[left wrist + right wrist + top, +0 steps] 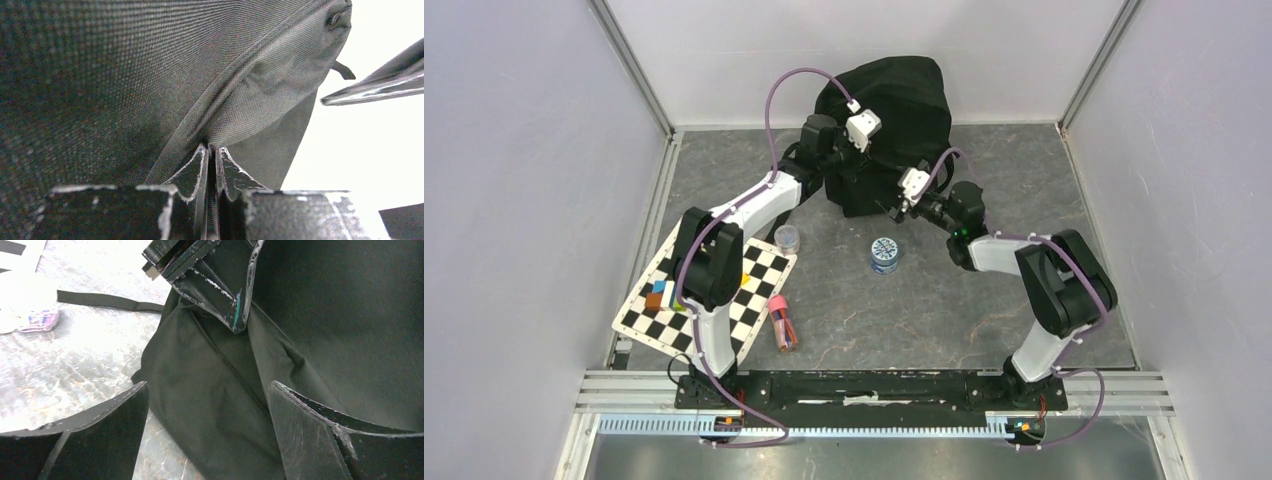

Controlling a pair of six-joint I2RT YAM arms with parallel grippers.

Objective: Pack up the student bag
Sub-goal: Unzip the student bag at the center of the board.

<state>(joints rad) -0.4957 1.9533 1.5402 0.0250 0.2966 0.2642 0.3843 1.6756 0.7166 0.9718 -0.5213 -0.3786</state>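
The black student bag (894, 110) sits slumped at the far middle of the grey table (984, 300), against the back wall. The left gripper (212, 150) is pinched together on a fold of its fabric at a seam, and the right gripper (208, 384) hovers just before its front panel, jaws wide apart and holding nothing. Nearer the arms stand a round blue-labelled tub (884, 254) and a small clear lidded jar (787, 238), contents too small to tell. A clear jar of sticks with a pink-red lid (784, 325) lies beside a checkerboard (724, 300) bearing coloured blocks (660, 293).

The black fabric student bag (914, 105) sits slumped upright at the far centre, creased.
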